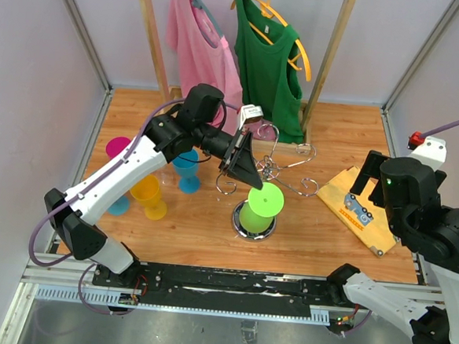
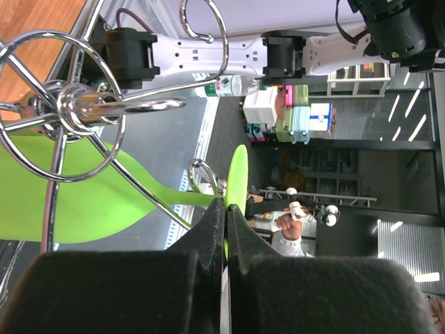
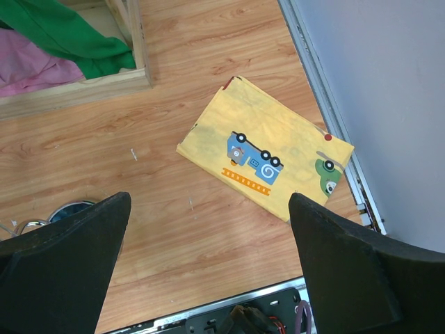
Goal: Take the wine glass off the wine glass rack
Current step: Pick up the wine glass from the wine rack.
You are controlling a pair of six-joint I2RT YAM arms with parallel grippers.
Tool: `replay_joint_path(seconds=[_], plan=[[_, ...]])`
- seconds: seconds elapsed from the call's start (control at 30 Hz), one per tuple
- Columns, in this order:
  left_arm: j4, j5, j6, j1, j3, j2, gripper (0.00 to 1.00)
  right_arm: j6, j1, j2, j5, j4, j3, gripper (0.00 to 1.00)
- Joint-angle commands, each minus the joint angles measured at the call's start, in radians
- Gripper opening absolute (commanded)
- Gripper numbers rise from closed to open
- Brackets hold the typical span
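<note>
The lime-green wine glass hangs upside down on the chrome wine glass rack, its bowl just above the rack's round mirror base. My left gripper is shut on the glass's round foot. In the left wrist view the foot stands edge-on, pinched between the black pads at my left gripper. The stem and bowl run left under the rack's hub. My right gripper hangs open over the yellow cloth at the far right, holding nothing.
Plastic glasses stand left of the rack: magenta, blue, yellow. A folded yellow cloth lies at the right. A wooden clothes rail at the back holds a pink shirt and a green top.
</note>
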Motion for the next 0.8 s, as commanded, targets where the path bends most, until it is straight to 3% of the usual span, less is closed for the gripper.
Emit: replay_joint_path(seconds=[0.0, 0.77], plan=[[0.019, 0.038, -0.010, -0.013, -0.002, -0.043, 0.00, 0.018, -0.029, 0.000, 0.004, -0.016, 0.002, 0.99], [-0.042, -0.133, 0.020, -0.015, 0.099, -0.026, 0.00, 0.020, -0.029, -0.002, 0.004, -0.017, 0.005, 0.99]])
